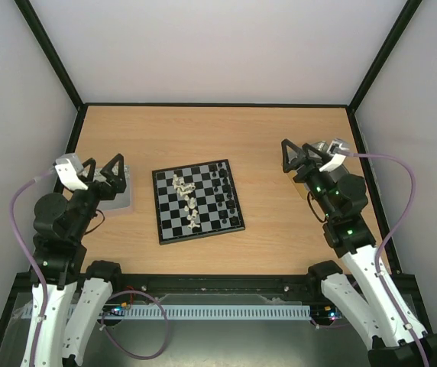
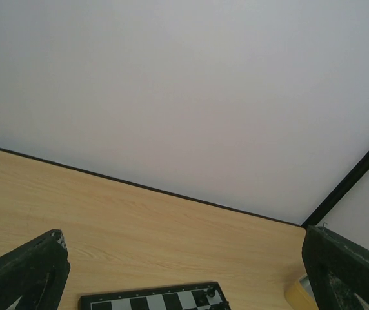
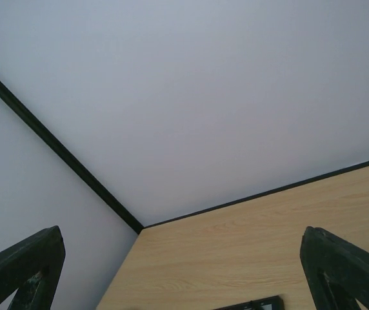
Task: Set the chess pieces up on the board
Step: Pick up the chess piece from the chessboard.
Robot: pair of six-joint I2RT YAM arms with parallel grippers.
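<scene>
The board (image 1: 197, 200) lies in the middle of the table, black and light grey checks. Cream-white chess pieces (image 1: 186, 196) stand in a loose column down its left-centre. Black chess pieces (image 1: 222, 191) are spread over its right side. My left gripper (image 1: 100, 170) is open and empty, raised left of the board. My right gripper (image 1: 299, 158) is open and empty, raised right of the board. The left wrist view shows the board's far corner (image 2: 171, 299) with a black piece (image 2: 210, 292). The right wrist view shows only the board's rim (image 3: 252, 303).
A clear, whitish plastic container lies under my left gripper. A tan object (image 1: 304, 189) sits under my right gripper and shows in the left wrist view (image 2: 299, 294). White walls with black frame posts (image 1: 50, 53) enclose the table.
</scene>
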